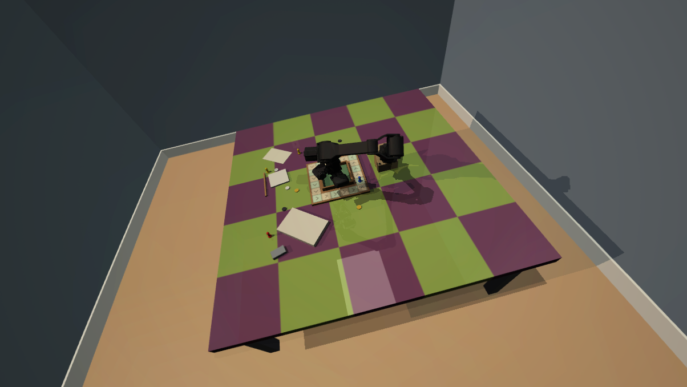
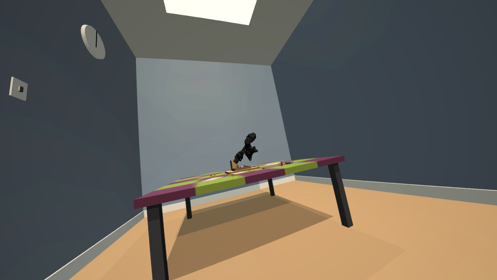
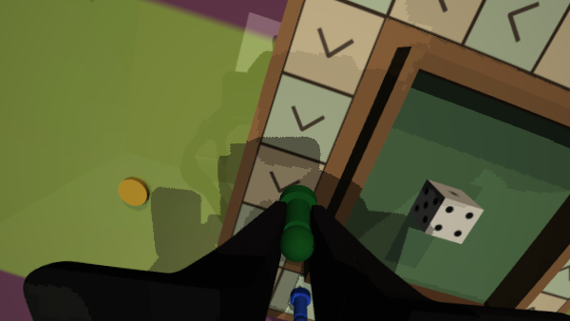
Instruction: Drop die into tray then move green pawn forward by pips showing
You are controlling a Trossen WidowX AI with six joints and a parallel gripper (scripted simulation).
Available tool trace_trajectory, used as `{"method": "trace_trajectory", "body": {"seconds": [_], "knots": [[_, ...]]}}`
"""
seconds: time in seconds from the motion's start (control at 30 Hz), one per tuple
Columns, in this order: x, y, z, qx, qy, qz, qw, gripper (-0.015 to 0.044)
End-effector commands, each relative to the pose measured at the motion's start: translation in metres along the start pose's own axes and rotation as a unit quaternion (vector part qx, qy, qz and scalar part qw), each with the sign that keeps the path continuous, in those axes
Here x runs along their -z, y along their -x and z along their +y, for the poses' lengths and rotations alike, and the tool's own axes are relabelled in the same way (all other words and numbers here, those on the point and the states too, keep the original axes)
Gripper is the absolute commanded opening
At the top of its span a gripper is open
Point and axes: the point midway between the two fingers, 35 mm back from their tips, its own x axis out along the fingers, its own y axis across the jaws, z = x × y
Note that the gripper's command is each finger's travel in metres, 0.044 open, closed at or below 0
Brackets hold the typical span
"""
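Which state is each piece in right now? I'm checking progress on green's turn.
Gripper: shut on the green pawn.
Green pawn: held above the board's track, not set down.
Die: at rest in the tray.
Blue pawn: standing on the track.

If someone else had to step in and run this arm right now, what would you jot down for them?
Gripper: shut on the green pawn, held above the board's arrow track.
Die: already lying in the green tray; its top pips are hard to read from here.
Blue pawn: standing on the track just behind; leave it.
Done: die rolled, green pawn picked up.
Left: set the pawn on the right square, let go, pull the arm away.
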Motion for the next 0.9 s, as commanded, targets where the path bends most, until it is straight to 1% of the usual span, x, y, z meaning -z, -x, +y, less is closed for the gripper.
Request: {"method": "trace_trajectory", "body": {"seconds": [0.0,0.27,0.53,0.87], "knots": [[0.012,-0.007,0.005,-0.002,-0.001,-0.001,1.0,0.0],[0.023,-0.018,0.008,-0.003,-0.001,-0.001,1.0,0.0],[0.023,-0.048,0.009,-0.003,0.0,-0.002,1.0,0.0],[0.023,-0.055,0.009,-0.003,0.0,-0.002,1.0,0.0]]}}
